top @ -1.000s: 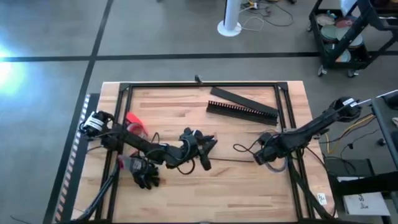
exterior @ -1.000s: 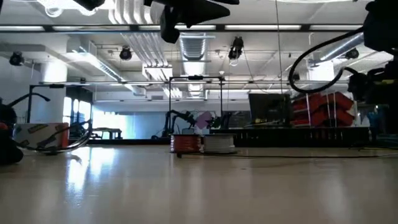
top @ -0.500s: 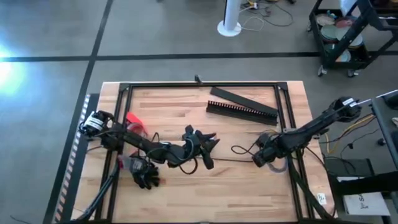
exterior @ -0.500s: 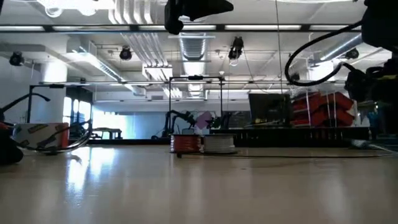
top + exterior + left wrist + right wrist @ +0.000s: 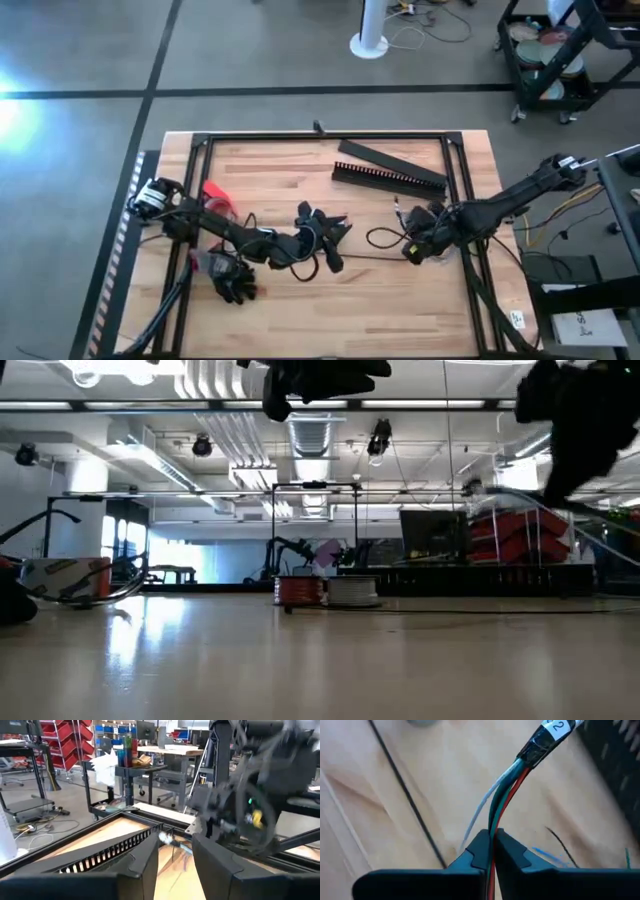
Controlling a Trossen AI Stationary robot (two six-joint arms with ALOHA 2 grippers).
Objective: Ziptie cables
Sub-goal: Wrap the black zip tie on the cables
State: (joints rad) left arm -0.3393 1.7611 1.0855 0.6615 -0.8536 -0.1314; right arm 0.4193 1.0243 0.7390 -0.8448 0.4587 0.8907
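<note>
On the table | right tool pinching perhaps three cables | left tool parted, empty | one ziptie

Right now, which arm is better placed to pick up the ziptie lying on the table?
Left, probably. The left pincer hangs open right by the ziptie's near end, holding nothing. The right pincer is already shut on the cables, so it isn't free.
</note>
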